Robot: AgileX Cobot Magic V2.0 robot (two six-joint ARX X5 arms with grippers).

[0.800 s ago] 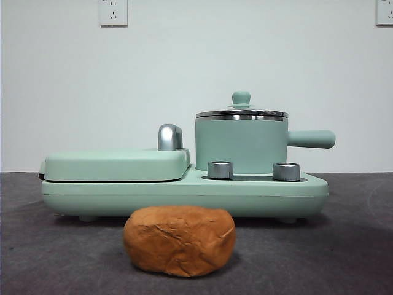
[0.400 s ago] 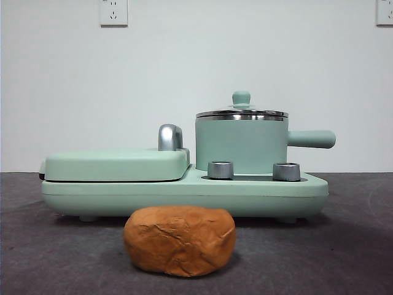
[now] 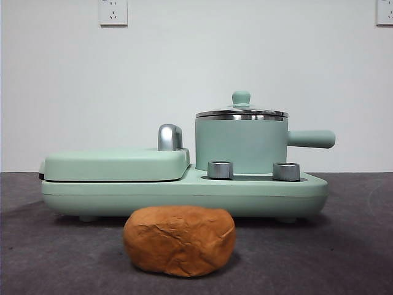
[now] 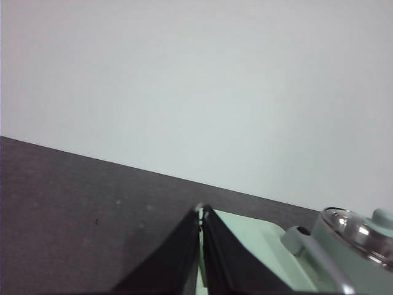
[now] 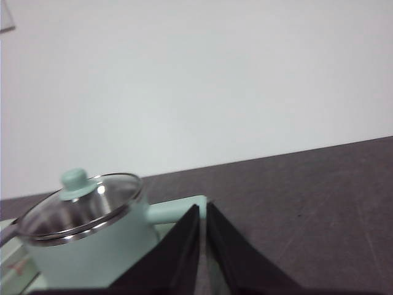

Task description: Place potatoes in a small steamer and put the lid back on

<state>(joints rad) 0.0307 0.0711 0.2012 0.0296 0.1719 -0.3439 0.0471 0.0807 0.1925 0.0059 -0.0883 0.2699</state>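
One potato [image 3: 179,240], one lidded steamer [image 3: 241,146], two knobs [image 3: 220,170].

lid [image 3: 241,112] on steamer [image 3: 241,143], potato [image 3: 179,239] in front

— What sits on the dark table [image 3: 49,258]?
— A mint-green cooker base [image 3: 184,195] with two steel knobs [image 3: 220,169], a flat griddle cover [image 3: 115,165], chrome handle [image 3: 169,137].
— Behind?
— White wall, two sockets [image 3: 113,12].

Lid [image 3: 241,113] on steamer [image 3: 241,144]; approach unobstructed.
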